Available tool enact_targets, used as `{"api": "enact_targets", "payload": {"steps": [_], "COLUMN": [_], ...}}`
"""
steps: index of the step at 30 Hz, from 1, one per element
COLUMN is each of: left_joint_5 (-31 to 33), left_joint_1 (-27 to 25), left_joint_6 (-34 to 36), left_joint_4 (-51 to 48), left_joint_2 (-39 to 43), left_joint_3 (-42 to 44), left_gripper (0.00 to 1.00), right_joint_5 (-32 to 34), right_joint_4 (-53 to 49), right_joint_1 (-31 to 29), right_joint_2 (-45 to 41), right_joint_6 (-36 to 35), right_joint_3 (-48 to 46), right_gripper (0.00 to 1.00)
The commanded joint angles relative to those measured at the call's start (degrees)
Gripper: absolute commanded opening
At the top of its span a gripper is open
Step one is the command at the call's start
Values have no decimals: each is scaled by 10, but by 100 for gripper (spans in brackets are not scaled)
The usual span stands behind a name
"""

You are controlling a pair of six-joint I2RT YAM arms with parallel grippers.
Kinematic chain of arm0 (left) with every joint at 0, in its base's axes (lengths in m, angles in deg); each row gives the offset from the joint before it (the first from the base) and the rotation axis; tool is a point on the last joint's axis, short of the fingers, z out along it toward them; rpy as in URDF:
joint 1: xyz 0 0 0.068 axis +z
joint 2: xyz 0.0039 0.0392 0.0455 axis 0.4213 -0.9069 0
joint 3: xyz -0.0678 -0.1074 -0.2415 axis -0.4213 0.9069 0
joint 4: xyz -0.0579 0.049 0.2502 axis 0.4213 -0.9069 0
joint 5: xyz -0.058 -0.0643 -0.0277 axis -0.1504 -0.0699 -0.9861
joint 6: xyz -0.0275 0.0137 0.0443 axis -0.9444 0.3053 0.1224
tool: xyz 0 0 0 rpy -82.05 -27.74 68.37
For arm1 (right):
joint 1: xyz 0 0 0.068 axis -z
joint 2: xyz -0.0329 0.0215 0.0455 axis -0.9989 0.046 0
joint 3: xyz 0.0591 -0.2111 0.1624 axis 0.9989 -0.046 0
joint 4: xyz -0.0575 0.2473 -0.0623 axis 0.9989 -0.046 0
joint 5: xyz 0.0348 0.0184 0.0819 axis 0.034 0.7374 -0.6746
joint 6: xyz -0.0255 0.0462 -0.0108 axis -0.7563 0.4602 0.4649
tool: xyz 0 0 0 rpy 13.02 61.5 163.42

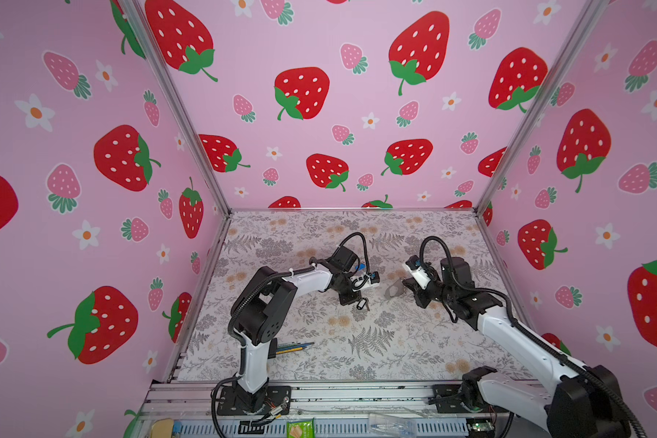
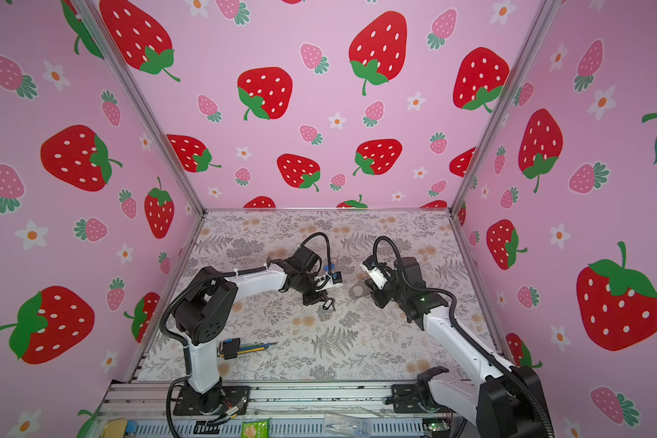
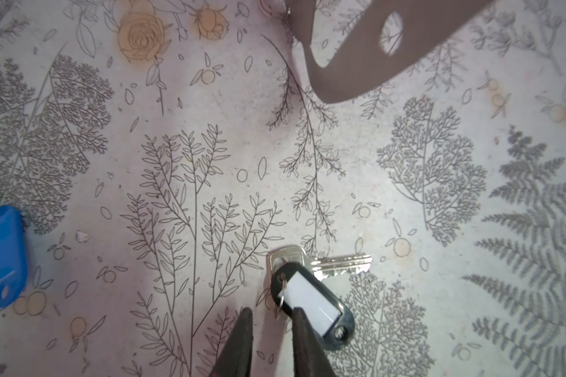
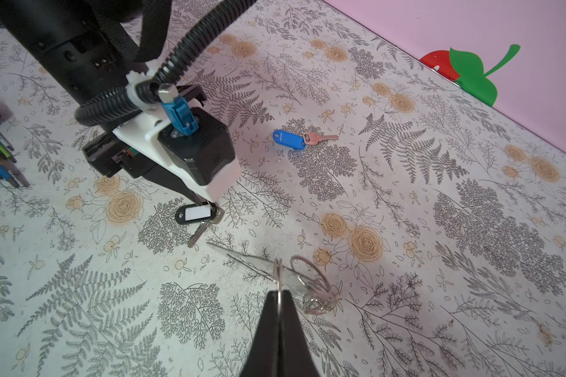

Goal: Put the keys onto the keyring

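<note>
- right jaws noted pressed fully together; a small metal ring (image 4: pixel 278 275) of the keyring (image 3: pixel 356 49) is pinched between the tips; further rings are seen hanging just beside those tips
- keyring held tilted and clear of the tabletop (image 3: pixel 209 130); its flat body reaches out from the right jaws toward the left jaws; in both top views it is seen between the two sets of jaws, nearer the right ones
- left jaws recorded down at the tabletop and narrowly apart; bare tabletop is seen in the gap; nothing is clamped
- key with black-rimmed tag (image 3: pixel 311 295) laid flat at the left jaws; one fingertip (image 3: pixel 299 323) is set over the tag's edge; the tag's wire loop lies in the gap; the silvery blade points away, out past that fingertip
- key with blue tag (image 4: pixel 288 139) laid flat on the tabletop, well apart from both sets of jaws; untouched
- hex-key bundle (image 2: pixel 236 347) observed lying near the left arm's base, well behind the left jaws
</note>
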Motion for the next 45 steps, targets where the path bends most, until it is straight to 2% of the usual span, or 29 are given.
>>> {"api": "enact_targets", "payload": {"steps": [1,12,18,27,45], "left_joint_5": [-15,-12,-10,-23,-36], "left_joint_1": [-3,-11,-11,-11,-11], "left_joint_6": [17,27,33,42,45], "left_joint_4": [0,-5,13,9,-26], "left_joint_2": [-14,-23,-11,-16,-37], "left_joint_3": [-23,-31,-17,-28,-48], "left_gripper": [24,16,20,20,8], "right_joint_5": [-1,-2,-4,-5,-6], "right_joint_4": [-12,-13,-12,-12,-14], "right_joint_1": [-1,-2,-1,-1,-1], "right_joint_2": [4,11,15,18,21], "right_joint_6": [4,2,3,4,4], "right_joint_3": [7,10,12,16,16], "right_gripper": [0,0,0,0,0]}}
